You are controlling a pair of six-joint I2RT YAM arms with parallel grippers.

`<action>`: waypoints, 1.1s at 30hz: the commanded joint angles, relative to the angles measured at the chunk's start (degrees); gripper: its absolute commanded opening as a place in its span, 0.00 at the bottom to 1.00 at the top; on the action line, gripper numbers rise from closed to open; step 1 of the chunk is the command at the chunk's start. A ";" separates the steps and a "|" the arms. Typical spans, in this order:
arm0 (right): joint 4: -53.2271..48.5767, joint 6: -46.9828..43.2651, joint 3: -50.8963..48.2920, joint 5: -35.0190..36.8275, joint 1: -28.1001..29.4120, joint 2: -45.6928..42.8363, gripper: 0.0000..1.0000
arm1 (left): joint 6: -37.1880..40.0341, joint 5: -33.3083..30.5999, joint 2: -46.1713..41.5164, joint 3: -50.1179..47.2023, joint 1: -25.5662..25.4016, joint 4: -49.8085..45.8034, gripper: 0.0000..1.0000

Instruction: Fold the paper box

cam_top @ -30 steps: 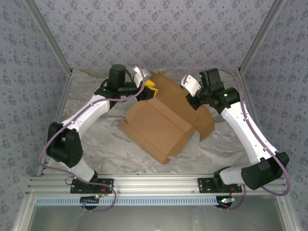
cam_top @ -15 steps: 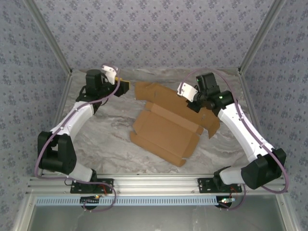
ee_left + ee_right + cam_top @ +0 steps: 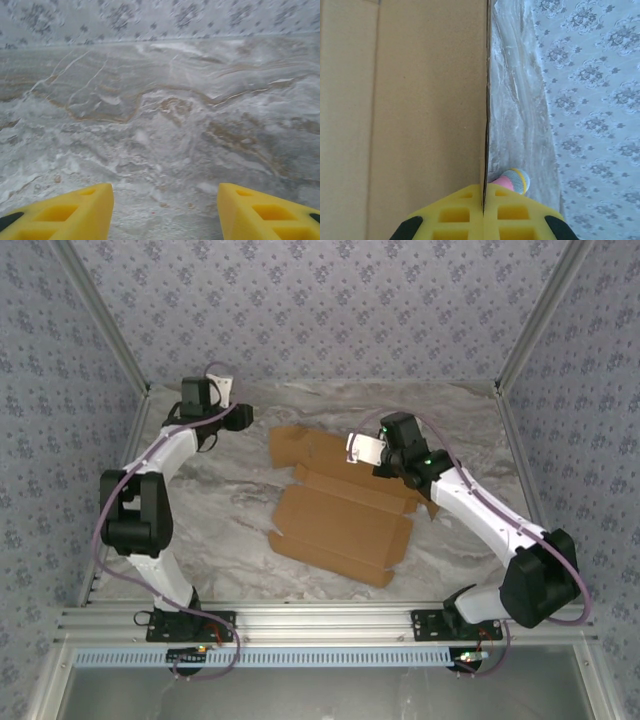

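1. The paper box [image 3: 340,525], partly folded, lies at the centre of the table [image 3: 220,510].
2. The right gripper [image 3: 484,194] pinches its flap edge.
3. The left gripper [image 3: 165,212] hangs empty, fingers spread, near the far-left corner.

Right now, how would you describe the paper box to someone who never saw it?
On the grey marbled table, look between the left arm and the right arm. The paper box lies there with flaps spread. It is the only plain brown cardboard thing.
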 commanded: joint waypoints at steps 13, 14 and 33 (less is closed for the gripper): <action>27.79 -15.00 -12.98 10.46 2.21 -2.35 0.00 | 5.22 16.05 12.40 9.63 -0.82 -10.23 0.55; 28.02 -15.08 -13.00 10.70 2.16 -2.29 0.00 | 5.43 17.54 12.54 9.30 -1.11 -9.74 0.54; 34.25 -16.92 -17.73 12.32 0.71 -2.18 0.00 | 12.99 28.22 11.29 4.20 -6.85 -8.73 0.53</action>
